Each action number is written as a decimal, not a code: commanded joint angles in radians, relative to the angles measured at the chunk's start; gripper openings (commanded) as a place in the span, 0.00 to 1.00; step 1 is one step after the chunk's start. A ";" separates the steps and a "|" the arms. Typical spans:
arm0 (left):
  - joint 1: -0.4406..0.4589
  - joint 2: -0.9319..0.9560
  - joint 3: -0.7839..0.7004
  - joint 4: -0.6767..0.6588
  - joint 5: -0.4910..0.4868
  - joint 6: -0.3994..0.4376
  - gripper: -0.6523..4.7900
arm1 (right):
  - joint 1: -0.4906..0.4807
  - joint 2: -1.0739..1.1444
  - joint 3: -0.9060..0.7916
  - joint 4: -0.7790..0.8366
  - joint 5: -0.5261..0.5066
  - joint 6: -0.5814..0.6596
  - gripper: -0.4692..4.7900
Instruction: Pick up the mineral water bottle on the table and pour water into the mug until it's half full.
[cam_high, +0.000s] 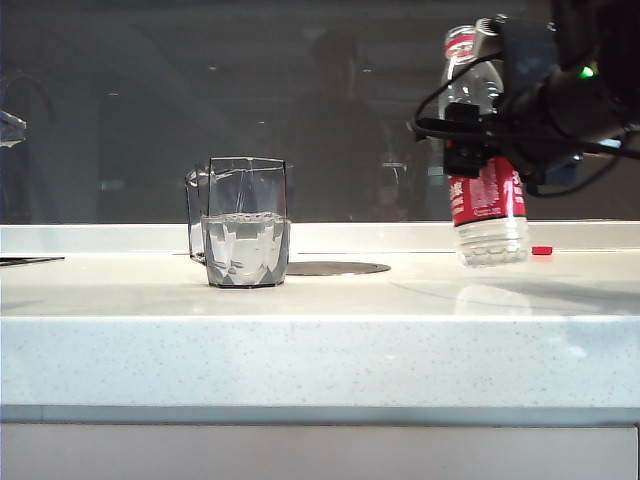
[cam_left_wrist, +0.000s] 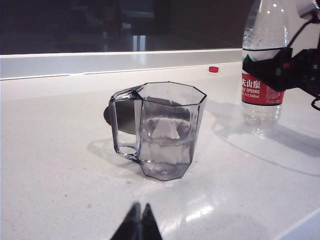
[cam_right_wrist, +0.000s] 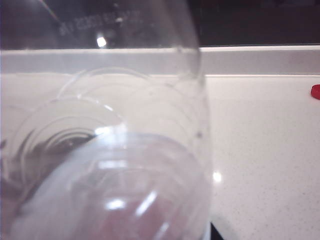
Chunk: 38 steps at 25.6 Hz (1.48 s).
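— So, how far along are you?

— Well, the mug (cam_left_wrist: 162, 131) stands on the table (cam_high: 320, 350) with water (cam_left_wrist: 165, 140) already up to roughly the middle of its height, so I judge the pouring as good as done. What is left, as I read it, is setting the mineral water bottle (cam_high: 487, 170) back down.

— Where is the bottle?

— It hangs nearly upright in my right gripper (cam_high: 480, 140), clear of the table, well to the right of the mug in the exterior view. My fingers clamp it just above the red label, pinching it from both sides. Its base floats a little above the surface. From my right wrist I see mostly clear plastic, close and blurred.

— And your other hand?

— My left gripper (cam_left_wrist: 139, 222) hovers low in front of the mug, well apart from it, fingertips pressed together, holding nothing.

— Is the cap on?

— I cannot tell; a small red thing (cam_high: 541, 250) lies near the back ledge and may be the cap, but it is too small to be sure.

— What about the surface and the room?

— White speckled stone, glossy enough to show glints and soft shadows. A dark flat round disc (cam_high: 338, 268) sits just behind the mug. Behind the raised back ledge runs dark glass with dim reflections, including what looks like a person's outline.
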 joint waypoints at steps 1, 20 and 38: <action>0.002 0.000 0.003 0.009 -0.001 0.002 0.11 | -0.009 -0.005 -0.060 0.200 -0.009 0.009 0.57; 0.002 0.000 0.003 0.009 -0.001 0.002 0.11 | -0.012 0.065 -0.113 0.320 -0.006 0.008 0.63; 0.002 0.000 0.003 0.009 -0.001 0.002 0.11 | -0.010 0.008 -0.144 0.245 -0.009 0.009 1.00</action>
